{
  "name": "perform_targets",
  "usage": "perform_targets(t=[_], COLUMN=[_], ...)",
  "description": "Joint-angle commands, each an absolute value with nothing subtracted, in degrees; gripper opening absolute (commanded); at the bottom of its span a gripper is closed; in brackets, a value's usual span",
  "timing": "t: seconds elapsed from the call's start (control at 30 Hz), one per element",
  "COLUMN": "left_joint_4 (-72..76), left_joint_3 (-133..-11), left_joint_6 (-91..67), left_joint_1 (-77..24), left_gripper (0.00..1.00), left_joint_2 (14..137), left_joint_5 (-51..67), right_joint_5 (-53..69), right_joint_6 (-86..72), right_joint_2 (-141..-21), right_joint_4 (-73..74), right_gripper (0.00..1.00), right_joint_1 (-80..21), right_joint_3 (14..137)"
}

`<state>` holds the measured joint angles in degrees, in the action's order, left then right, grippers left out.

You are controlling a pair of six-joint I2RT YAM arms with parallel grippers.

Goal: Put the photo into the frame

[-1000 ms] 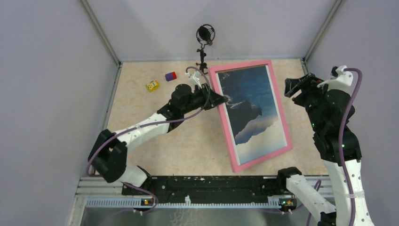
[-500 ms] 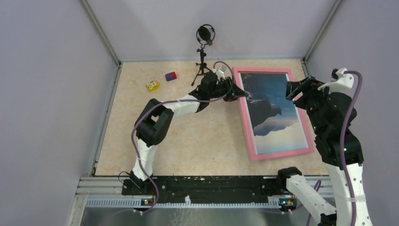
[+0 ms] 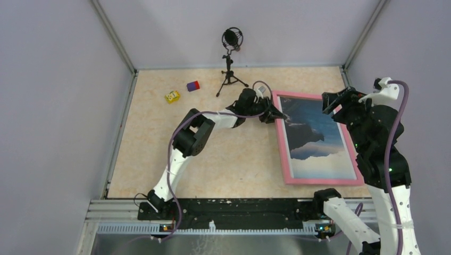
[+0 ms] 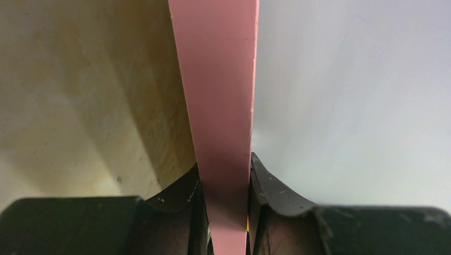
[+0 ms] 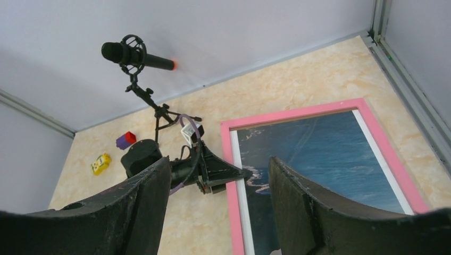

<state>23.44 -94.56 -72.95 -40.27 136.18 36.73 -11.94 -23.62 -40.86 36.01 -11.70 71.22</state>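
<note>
The pink frame [image 3: 284, 154] lies on the right part of the table with the photo [image 3: 314, 135] of dark cliff and blue sea inside it. My left gripper [image 3: 277, 115] is shut on the frame's left border near its far corner; the left wrist view shows the pink bar [image 4: 220, 106] clamped between both fingers. My right gripper [image 3: 334, 99] is open and empty, held above the frame's far right corner. The right wrist view shows the frame [image 5: 232, 186], the photo [image 5: 319, 164] and the left gripper [image 5: 236, 174] below.
A microphone on a tripod [image 3: 231, 58] stands at the back centre. A purple and red block [image 3: 193, 85] and a yellow toy [image 3: 172, 96] lie at the back left. The right wall stands close to the frame.
My left gripper has carried the frame to the right and turned it, so it now lies nearly square to the table's edges. The right arm has stayed about where it was.
</note>
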Motion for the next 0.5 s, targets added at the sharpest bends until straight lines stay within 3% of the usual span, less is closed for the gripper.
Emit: perform_targets(t=[0.0, 0.23, 0.3, 0.47], left_joint_4=[26.76, 15.05, 10.65, -5.40], left_joint_3=[-100.93, -106.55, -106.56, -110.56], left_joint_6=[-66.12, -62.11, -60.68, -49.94], left_joint_1=[-42.21, -42.59, -42.46, -42.09], left_gripper=[0.00, 0.01, 0.06, 0.47], left_joint_2=[139.56, 142.87, 142.20, 139.38], left_joint_5=[38.03, 35.01, 33.37, 25.08], right_joint_5=[-11.14, -10.28, -10.41, -10.72], right_joint_6=[-23.36, -23.82, -23.82, -23.92], right_joint_2=[-39.90, -40.24, -40.34, -40.19], right_joint_4=[34.80, 34.51, 34.62, 34.80], right_gripper=[0.66, 0.66, 0.66, 0.66], right_joint_1=[-11.34, -11.34, -11.34, -11.35], right_joint_3=[70.31, 69.79, 69.85, 69.71])
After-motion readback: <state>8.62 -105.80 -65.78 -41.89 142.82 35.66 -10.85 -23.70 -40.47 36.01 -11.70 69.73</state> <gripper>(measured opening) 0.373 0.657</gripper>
